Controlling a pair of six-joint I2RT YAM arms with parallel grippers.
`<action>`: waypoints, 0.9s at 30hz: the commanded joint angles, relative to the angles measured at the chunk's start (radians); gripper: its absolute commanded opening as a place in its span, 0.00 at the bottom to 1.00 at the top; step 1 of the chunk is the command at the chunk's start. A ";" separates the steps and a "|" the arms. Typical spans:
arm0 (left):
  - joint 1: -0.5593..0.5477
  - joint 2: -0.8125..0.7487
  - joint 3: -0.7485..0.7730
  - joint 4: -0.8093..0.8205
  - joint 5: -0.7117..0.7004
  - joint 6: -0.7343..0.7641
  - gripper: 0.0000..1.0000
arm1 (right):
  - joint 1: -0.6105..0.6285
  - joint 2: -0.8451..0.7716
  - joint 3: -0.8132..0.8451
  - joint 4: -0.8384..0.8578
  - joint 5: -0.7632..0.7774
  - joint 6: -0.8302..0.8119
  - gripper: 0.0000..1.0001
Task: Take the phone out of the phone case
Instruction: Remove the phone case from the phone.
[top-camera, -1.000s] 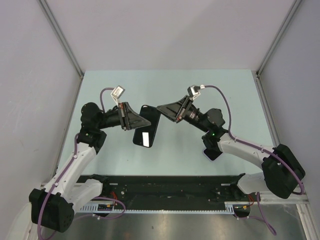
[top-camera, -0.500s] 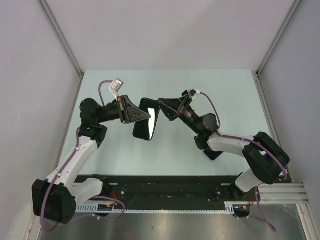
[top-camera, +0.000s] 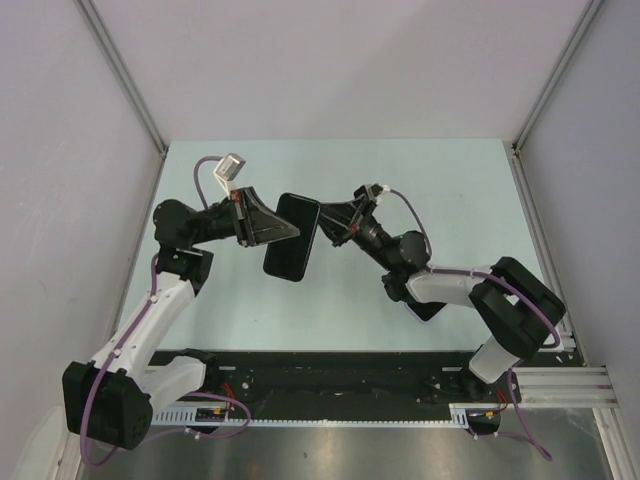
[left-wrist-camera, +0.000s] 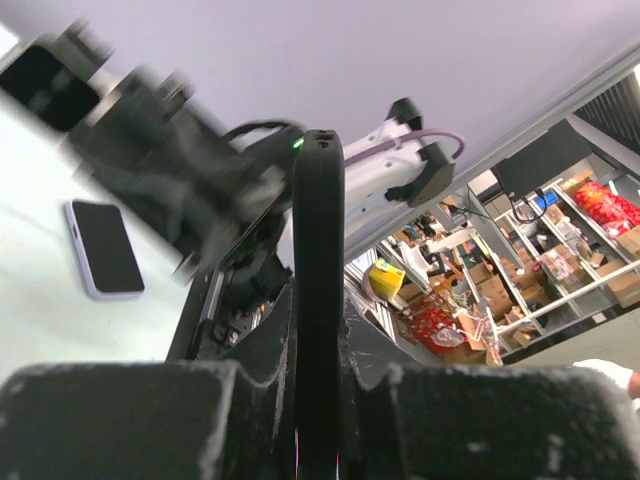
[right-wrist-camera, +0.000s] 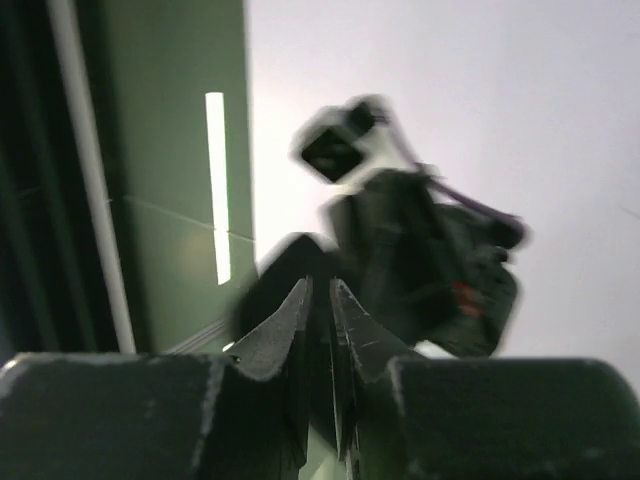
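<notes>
The pale green table (top-camera: 470, 200) carries a lilac-edged phone (left-wrist-camera: 103, 248) lying flat, screen up, right of centre.

Robotics lab, we record one walled test cell, plain grey panels (top-camera: 330, 60), aluminium posts (top-camera: 122, 78), pale green table (top-camera: 440, 170), black mounting rail (top-camera: 340, 375) at its near edge, beyond it we note stockroom shelves (left-wrist-camera: 585, 230) of boxed goods

From the left wrist I see the phone (left-wrist-camera: 318, 300) only edge-on, its faces hidden, and the right arm (left-wrist-camera: 170, 180) behind it is a dark blur. From above, that arm half covers a second phone (top-camera: 427, 312) right of it.
</notes>
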 joint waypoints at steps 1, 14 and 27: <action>-0.008 -0.060 0.101 0.228 -0.073 -0.088 0.00 | 0.037 0.072 -0.014 0.030 -0.076 -0.009 0.00; -0.008 -0.078 0.132 0.083 -0.083 -0.060 0.00 | -0.023 -0.150 -0.028 -0.283 -0.119 -0.314 0.00; -0.008 -0.063 0.072 -0.059 -0.064 0.011 0.00 | -0.143 -0.413 0.200 -0.911 -0.369 -0.836 0.68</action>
